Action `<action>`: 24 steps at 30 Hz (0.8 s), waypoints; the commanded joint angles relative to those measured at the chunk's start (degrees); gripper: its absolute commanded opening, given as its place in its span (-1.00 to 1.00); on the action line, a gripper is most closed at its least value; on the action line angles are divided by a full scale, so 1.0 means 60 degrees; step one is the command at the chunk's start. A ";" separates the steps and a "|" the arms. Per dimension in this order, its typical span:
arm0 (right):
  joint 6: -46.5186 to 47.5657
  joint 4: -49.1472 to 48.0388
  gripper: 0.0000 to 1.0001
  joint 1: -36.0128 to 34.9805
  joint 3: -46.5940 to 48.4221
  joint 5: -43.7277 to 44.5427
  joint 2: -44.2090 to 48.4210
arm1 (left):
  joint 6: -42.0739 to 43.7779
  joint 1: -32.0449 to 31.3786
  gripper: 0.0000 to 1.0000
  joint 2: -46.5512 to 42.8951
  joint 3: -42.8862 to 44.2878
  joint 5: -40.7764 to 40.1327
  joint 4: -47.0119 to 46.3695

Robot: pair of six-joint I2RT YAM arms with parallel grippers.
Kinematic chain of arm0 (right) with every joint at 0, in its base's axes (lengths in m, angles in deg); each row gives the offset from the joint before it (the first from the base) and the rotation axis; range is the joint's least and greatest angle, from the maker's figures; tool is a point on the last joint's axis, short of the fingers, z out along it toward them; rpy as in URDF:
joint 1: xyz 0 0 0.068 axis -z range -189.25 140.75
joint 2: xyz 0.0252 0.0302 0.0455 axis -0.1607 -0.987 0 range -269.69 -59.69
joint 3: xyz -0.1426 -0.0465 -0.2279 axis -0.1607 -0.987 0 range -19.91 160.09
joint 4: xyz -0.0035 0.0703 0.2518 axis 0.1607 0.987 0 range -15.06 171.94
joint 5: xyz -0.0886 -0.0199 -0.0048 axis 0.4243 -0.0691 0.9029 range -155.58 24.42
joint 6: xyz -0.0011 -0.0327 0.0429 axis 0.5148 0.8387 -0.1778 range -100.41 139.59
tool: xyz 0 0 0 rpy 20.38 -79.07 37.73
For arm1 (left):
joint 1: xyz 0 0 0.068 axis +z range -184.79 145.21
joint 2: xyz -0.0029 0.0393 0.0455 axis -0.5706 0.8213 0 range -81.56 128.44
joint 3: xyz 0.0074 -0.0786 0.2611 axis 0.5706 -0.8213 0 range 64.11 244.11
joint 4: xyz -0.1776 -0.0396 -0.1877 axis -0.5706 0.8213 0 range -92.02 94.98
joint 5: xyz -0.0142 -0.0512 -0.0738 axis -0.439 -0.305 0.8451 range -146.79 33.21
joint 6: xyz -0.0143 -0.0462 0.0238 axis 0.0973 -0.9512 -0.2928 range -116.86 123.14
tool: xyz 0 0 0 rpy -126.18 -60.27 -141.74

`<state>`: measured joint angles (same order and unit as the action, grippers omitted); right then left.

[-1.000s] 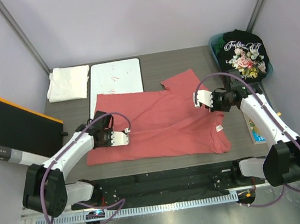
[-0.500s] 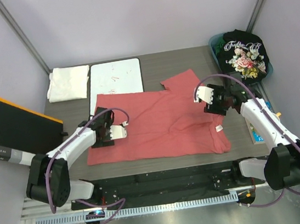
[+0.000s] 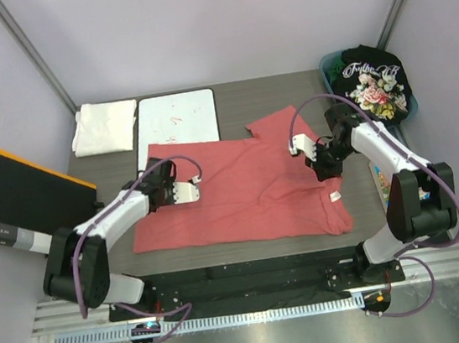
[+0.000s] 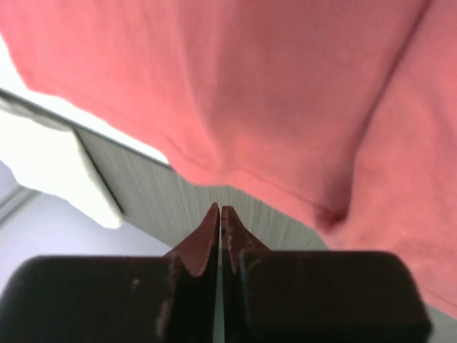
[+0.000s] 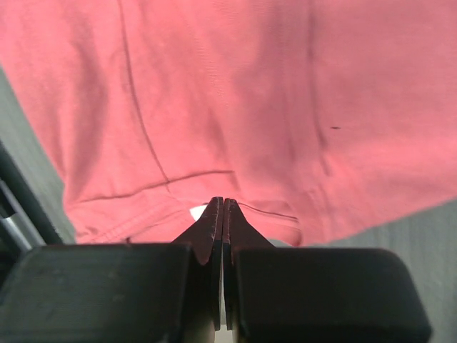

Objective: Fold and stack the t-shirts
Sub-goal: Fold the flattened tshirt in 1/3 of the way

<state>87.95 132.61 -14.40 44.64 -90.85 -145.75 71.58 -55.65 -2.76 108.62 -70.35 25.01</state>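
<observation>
The salmon-red t-shirt (image 3: pixel 241 191) lies spread flat on the table, one sleeve sticking out at the back right. My left gripper (image 3: pixel 159 192) is shut and empty above the shirt's left part. In the left wrist view its tips (image 4: pixel 220 209) are over bare table beside the shirt's hem (image 4: pixel 235 93). My right gripper (image 3: pixel 327 164) is shut and empty just above the shirt's right side. In the right wrist view its tips (image 5: pixel 223 201) are over the cloth (image 5: pixel 235 93) by a white label (image 5: pixel 198 211). The black floral t-shirt (image 3: pixel 375 85) is at the back right. The white folded t-shirt (image 3: pixel 105 126) lies at the back left.
The black shirt lies on a teal basket (image 3: pixel 327 65). A whiteboard (image 3: pixel 176 119) lies flat behind the red shirt, its edge under the shirt's back hem. A black and orange box (image 3: pixel 26 202) leans off the table's left side. A small blue item (image 3: pixel 391 194) lies by the right edge.
My left gripper has moved away from the front edge, toward the back of the shirt's left part. My right wrist has swung and shifted slightly left over the shirt. Both stay shut.
</observation>
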 commanded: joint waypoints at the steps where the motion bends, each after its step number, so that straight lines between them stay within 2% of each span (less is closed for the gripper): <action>1: 0.0062 0.0642 -0.98 -0.0109 0.0110 -0.0533 -0.0245 | 0.0033 0.0049 -1.00 0.1204 0.0665 -0.0390 -0.1149; 10: 0.0107 0.0087 -0.98 -0.0240 -0.0183 -0.0182 -0.1182 | 0.0003 0.0064 -0.99 0.3036 0.1677 -0.1123 -0.2189; 24: -0.0874 -0.3121 -0.98 -0.0285 0.0124 0.1122 -0.2940 | 0.0165 0.0079 -0.99 0.5072 0.3054 -0.2367 -0.3184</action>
<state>84.25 123.28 -15.71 43.86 -87.88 -161.22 71.41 -55.59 24.68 124.09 -80.47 10.04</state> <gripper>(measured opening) 0.020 0.003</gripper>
